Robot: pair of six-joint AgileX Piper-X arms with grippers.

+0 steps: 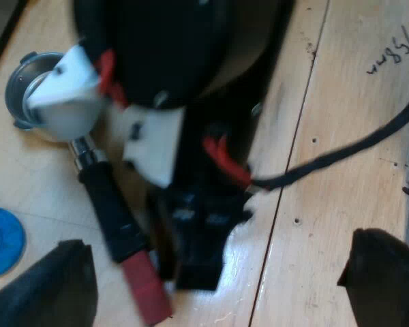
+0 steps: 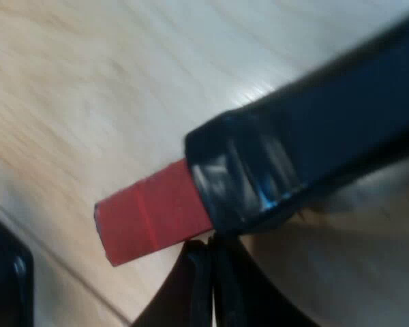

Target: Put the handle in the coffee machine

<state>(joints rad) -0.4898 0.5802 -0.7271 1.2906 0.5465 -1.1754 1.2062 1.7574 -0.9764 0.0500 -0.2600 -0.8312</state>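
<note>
Holder on table, tamper nearby

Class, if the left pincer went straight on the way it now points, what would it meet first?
Most likely the right pincer, close by the holder's handle on the table; depth is unclear.

Pale wooden plank table with a dark pen scribble on one board, and lying flat on it a holder, metal basket open side up, dark handle ending in red, plus a blue tamper nearby.
</note>
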